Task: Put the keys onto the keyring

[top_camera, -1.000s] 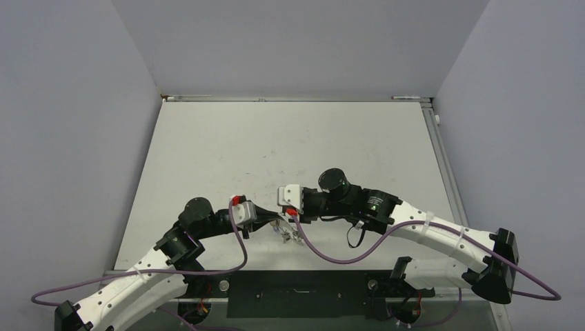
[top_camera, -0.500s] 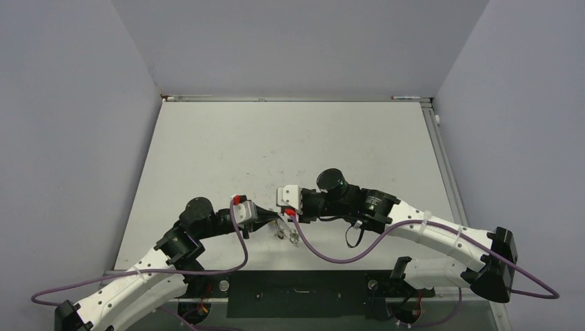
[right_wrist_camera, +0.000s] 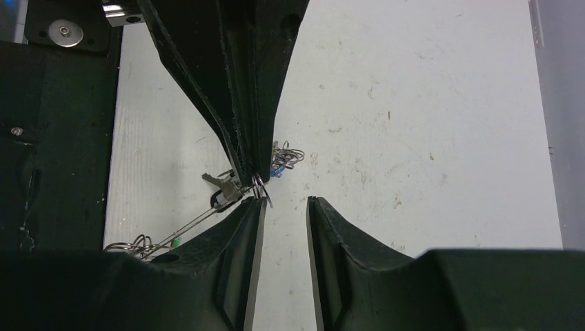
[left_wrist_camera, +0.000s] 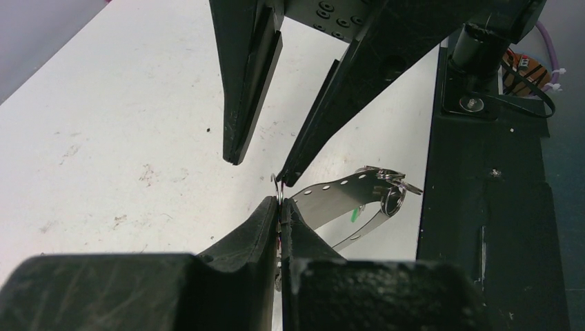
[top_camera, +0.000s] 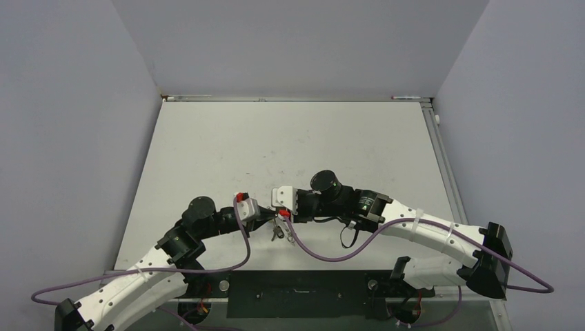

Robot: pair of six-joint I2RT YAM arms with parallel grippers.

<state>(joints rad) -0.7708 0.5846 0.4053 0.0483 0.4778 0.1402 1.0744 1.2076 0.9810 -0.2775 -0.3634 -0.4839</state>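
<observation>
**Keyring (right_wrist_camera: 200,221) pinched; right gripper (right_wrist_camera: 284,201) empty**

Left gripper (left_wrist_camera: 279,207) is clamped on the keyring wire, between the arms over the table's (right_wrist_camera: 414,103) near middle. Keys (right_wrist_camera: 222,183) bunch beside it. Right gripper stands part open, holding nothing, just beside the pinch. Judged step: threading. The next move needs a fine grasp.

Tip to tip over the near middle of the table (top_camera: 296,138), the left hand (left_wrist_camera: 279,207), pinched shut on the keyring (left_wrist_camera: 345,198), blocks the approach to the right hand (right_wrist_camera: 283,205), whose parted fingers (left_wrist_camera: 250,89) leave only a narrow slot between them. The keys (top_camera: 279,232) bunched just below the meeting point, a drooping purple cable (top_camera: 334,260) and the black base plate (top_camera: 296,293) crowd the near side, with the left arm (top_camera: 138,283) and right arm (top_camera: 428,231) slanting in from the near corners. Open table runs wide on the far side and both flanks, out to the grey walls (top_camera: 69,138).
</observation>
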